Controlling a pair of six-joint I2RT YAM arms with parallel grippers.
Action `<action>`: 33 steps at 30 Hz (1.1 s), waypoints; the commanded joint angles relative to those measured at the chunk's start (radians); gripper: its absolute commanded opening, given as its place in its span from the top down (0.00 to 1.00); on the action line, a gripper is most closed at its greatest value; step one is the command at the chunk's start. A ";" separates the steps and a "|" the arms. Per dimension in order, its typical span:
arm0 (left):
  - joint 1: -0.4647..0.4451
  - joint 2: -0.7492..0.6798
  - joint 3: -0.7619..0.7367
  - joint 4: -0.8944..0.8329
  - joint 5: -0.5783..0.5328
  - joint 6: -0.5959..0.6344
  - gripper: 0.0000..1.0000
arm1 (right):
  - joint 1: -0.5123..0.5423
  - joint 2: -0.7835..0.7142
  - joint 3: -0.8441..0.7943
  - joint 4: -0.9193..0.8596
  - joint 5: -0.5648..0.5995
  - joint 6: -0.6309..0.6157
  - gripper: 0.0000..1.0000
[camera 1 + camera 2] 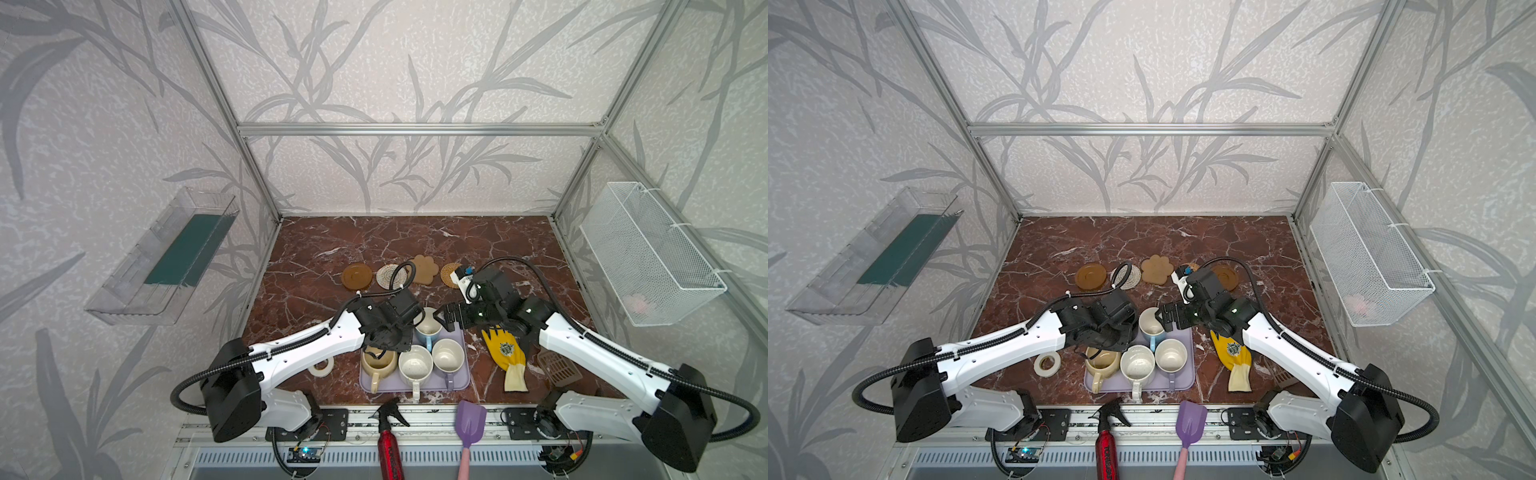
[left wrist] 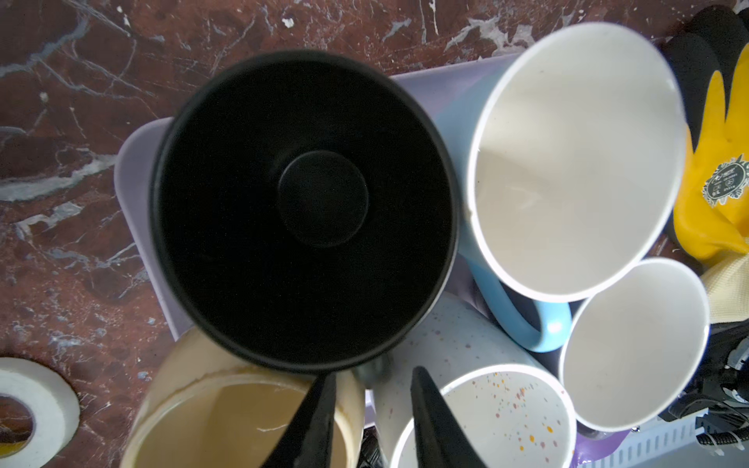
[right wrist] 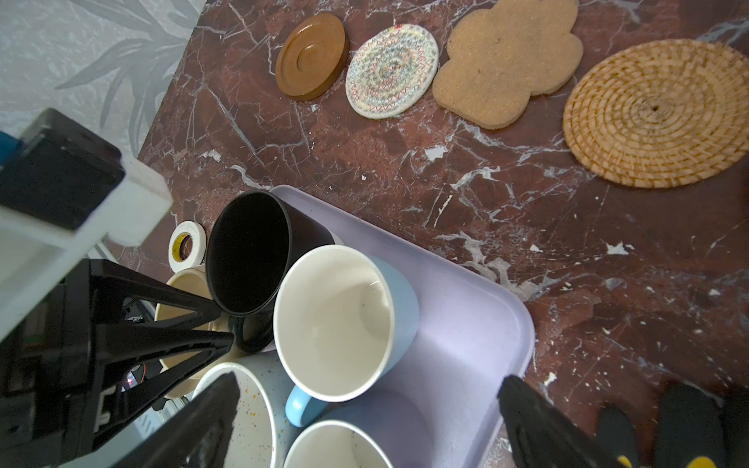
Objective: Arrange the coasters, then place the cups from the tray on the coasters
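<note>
Five cups stand packed on the lavender tray [image 1: 462, 383]: black [image 2: 304, 210], light blue [image 2: 575, 162], lavender-grey [image 2: 632, 344], speckled white [image 2: 486, 417] and beige [image 2: 227, 421]. My left gripper [image 2: 373, 372] sits over the tray's left side, its jaws narrowed but apart, the black cup's handle [image 3: 253, 336] between the tips. My right gripper [image 3: 371, 405] hangs wide open above the light blue and lavender-grey cups, holding nothing. Behind the tray the coasters lie in a row: amber disc [image 1: 356, 275], woven round [image 1: 390, 276], flower [image 1: 424, 269], rattan [image 3: 656, 113], and a second amber disc [image 1: 1225, 277].
A white tape roll [image 1: 321, 368] lies left of the tray. A yellow glove [image 1: 505, 349] and a brown perforated basket [image 1: 559, 368] lie to its right. A red spray bottle [image 1: 388, 436] and a purple scoop [image 1: 469, 419] rest at the front edge.
</note>
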 commanded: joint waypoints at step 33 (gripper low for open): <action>-0.004 0.088 -0.025 0.035 -0.087 -0.036 0.69 | 0.024 -0.044 -0.020 -0.001 0.029 -0.011 0.01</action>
